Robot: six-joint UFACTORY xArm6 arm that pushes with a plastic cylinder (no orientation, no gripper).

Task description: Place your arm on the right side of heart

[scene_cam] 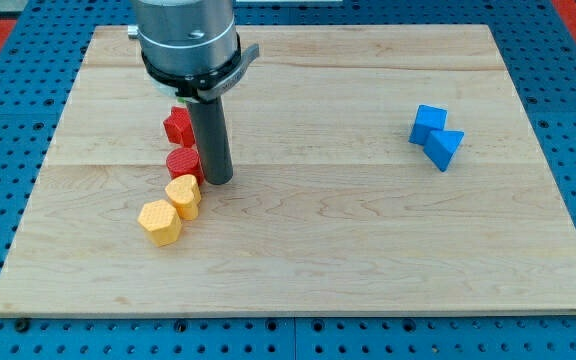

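While my tip (218, 181) rests on the desk (318, 250), it stands just to the view's right of a column of four small blocks on the view's left half. From the view's top down these are a red block (177, 126) of jagged outline, a red block (183, 163) with a rounded top, a yellow block (183, 195) that looks heart-shaped from here, and a yellow hexagonal block (160, 221). Which of them is the heart I cannot tell for sure; my best guess is the upper yellow one, though the rounded red one could also be it. My tip sits almost touching the rounded red block and just above and to the right of the yellow heart-like block.

I have no fingers on this rig, only the rod, so nothing is open, closed or gripped. The heart looks like a light, rigid piece that would slide easily on the smooth wood, so I judge it best left untouched; the task only asks me to park beside it.

Two blue blocks (436, 136) sit touching each other well apart on the view's right.

No brand, label or writing is readable anywhere.
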